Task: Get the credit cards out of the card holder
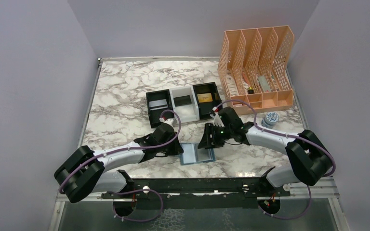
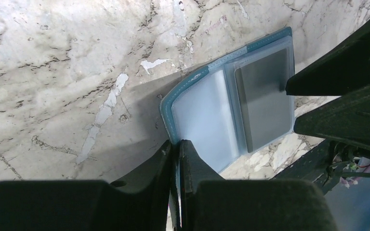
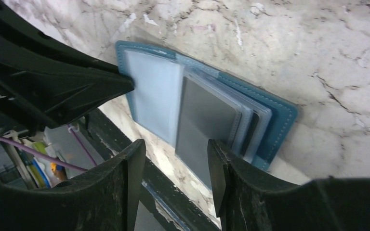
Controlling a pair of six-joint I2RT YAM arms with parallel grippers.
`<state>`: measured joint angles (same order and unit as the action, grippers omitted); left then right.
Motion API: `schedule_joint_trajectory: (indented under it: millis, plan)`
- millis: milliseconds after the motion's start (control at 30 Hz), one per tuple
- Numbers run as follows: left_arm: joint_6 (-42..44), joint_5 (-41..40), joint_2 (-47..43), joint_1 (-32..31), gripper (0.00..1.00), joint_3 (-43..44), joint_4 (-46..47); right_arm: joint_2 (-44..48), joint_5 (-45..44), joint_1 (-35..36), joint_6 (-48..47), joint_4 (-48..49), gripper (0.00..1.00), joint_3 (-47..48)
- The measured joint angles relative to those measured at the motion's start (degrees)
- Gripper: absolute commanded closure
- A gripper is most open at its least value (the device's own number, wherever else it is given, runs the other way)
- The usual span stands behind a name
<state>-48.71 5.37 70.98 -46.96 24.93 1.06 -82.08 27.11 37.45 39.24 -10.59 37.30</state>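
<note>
Where it opens, the card holder [image 3: 154, 96] seems pale-blue.

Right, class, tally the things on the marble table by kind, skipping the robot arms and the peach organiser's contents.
Teal-blue bifold card holder: 1
Black-and-white three-compartment tray: 1
Thin plastic credit cards in plain sight: 4 (silvery-grey, black and gold in the tray, grey in the holder)
Peach mesh plastic file organiser: 1
Small round blue-lidded tub: 1
Total: 8
</note>
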Motion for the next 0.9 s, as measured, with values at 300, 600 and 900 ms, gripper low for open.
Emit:
schedule_joint_trajectory:
  millis: [300, 600, 900]
  plan:
    - [0.02, -0.02, 0.35, -0.04, 0.91, 0.0, 0.33, 0.02, 2.36, 0.0, 1.46, 1.7, 0.5, 0.0]
    - [0.04, -0.07, 0.35, -0.04, 0.93, 0.0, 0.42, 0.24, -2.78, 0.0, 0.48, -2.36, 0.5, 0.02]
    - [0.04, -0.07, 0.35, -0.04, 0.95, 0.0, 0.42, 0.22, -3.26, 0.0, -0.07, -2.64, 0.5, 0.02]
